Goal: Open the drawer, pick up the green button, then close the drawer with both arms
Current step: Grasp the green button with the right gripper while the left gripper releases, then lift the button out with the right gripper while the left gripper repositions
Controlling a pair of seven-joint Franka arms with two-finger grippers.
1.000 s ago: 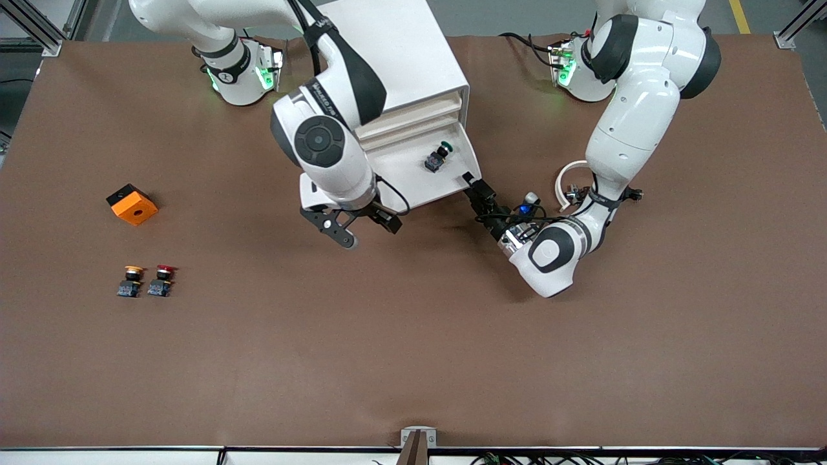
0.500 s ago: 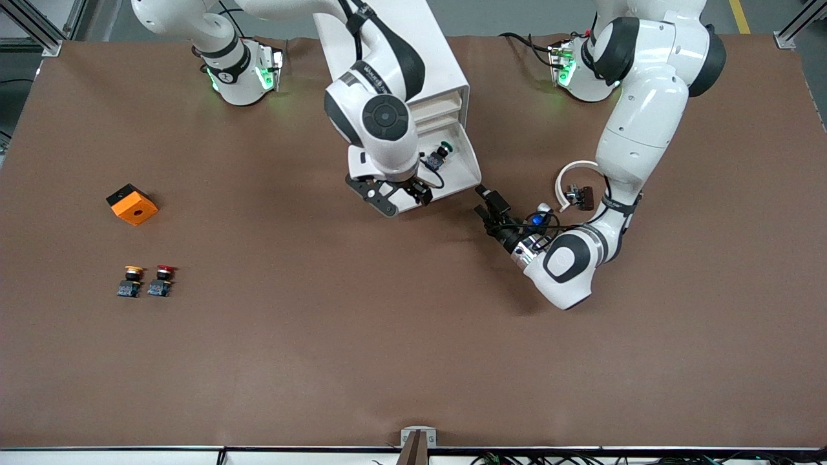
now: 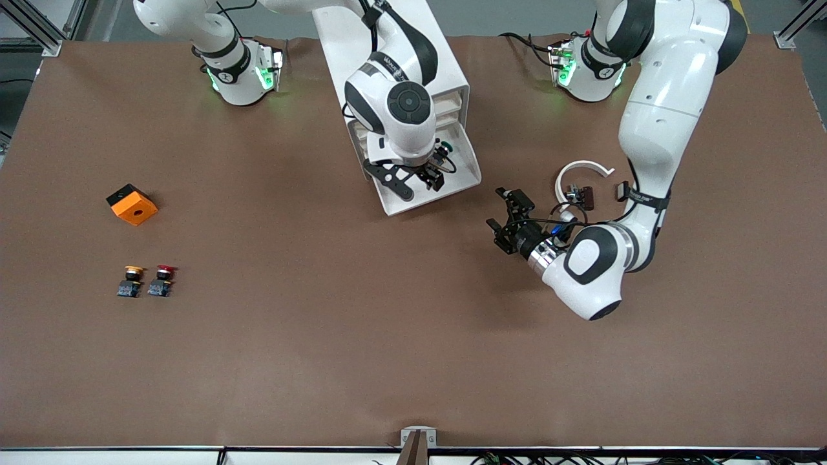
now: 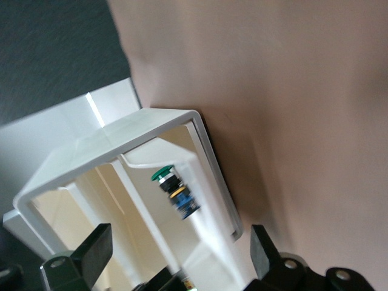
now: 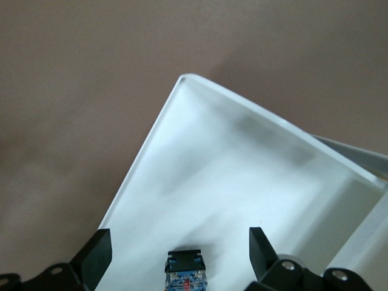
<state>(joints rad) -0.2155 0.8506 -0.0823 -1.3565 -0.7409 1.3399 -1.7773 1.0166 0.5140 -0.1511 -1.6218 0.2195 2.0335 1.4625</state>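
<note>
While right gripper point(image 3: 418, 183) spread over button point(image 3: 438, 161) in open drawer point(image 3: 466, 173), left gripper point(image 3: 510, 223) released: tipping risk if off-centre.

The right arm point(image 3: 394, 97) reaches from its base out over the table, its wrist bent downward; the right gripper point(image 3: 418, 183) hangs low with its jaws spread wide; the left arm point(image 3: 659, 123) folds at the elbow, forearm low and level; the left gripper point(image 3: 510, 218) points sideways well above the table, jaws wide apart, holding nothing.
</note>
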